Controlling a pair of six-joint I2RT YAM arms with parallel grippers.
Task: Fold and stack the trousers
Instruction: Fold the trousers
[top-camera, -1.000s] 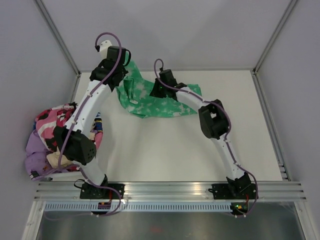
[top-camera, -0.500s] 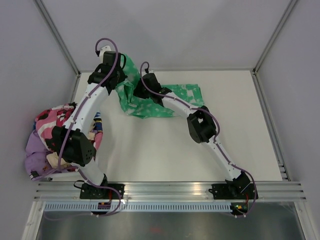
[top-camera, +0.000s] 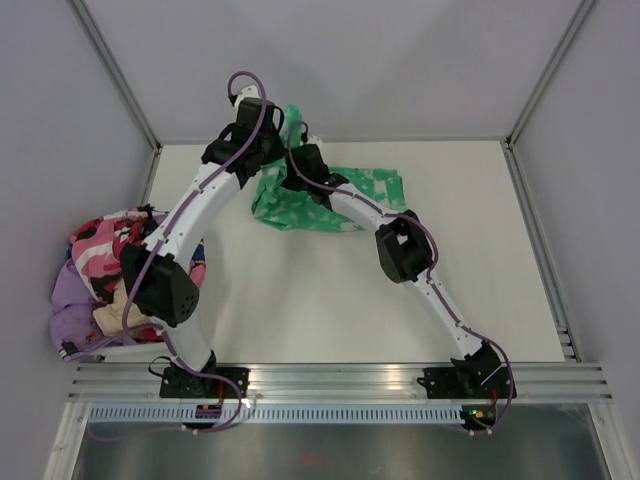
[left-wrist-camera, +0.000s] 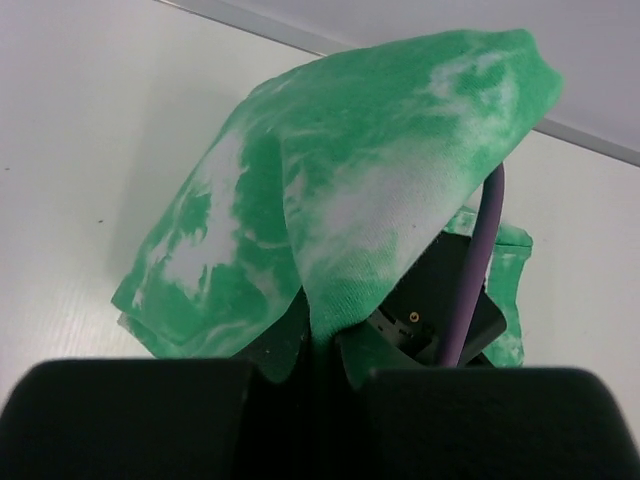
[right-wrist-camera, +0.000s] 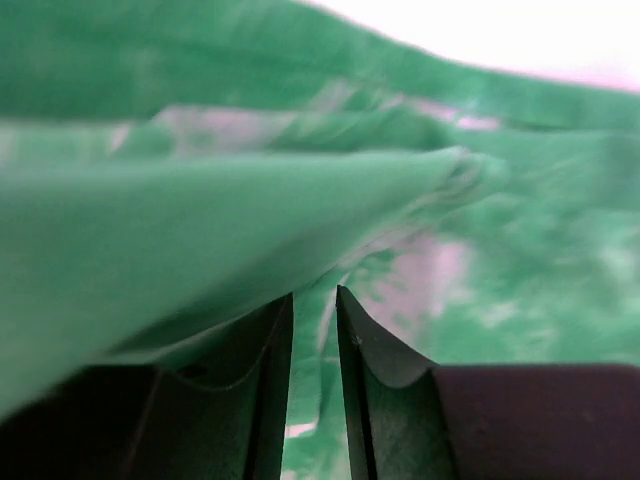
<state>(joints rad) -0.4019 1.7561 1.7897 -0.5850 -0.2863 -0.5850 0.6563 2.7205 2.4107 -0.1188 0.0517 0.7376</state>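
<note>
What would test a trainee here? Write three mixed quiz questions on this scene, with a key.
1. True or false: the left gripper is shut on the bright green, white-mottled fabric trousers.
2. The pink and purple clothes pile lies at the white table's: A left edge; B right edge; C centre.
3. Fill in: the trousers lie toward the table's ___ edge (near or far).
Key: 1 true; 2 A; 3 far.
</note>
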